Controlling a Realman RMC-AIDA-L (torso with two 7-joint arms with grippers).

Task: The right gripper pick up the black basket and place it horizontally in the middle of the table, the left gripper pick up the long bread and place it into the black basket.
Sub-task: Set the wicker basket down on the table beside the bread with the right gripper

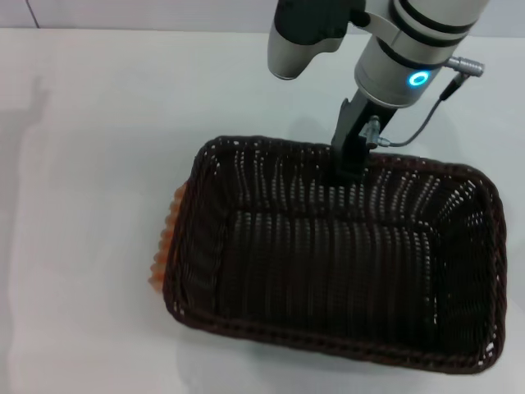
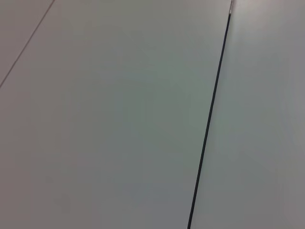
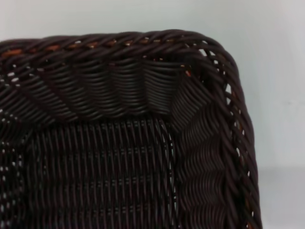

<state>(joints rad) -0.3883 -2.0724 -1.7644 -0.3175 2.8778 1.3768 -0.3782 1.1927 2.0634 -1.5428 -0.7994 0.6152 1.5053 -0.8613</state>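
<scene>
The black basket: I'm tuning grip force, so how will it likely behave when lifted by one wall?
The black basket looks like stiff, tight wicker, so it should hold its shape. With open-weave walls, it is probably light for its size. The right gripper sits at the far rim, so a one-sided lift may tilt the near side down.

The right gripper holds the black basket over the white table. The long bread lies just beside the basket's left end, seemingly touching it, mostly hidden.

Woven wicker black basket over smooth, matt white table.
</scene>
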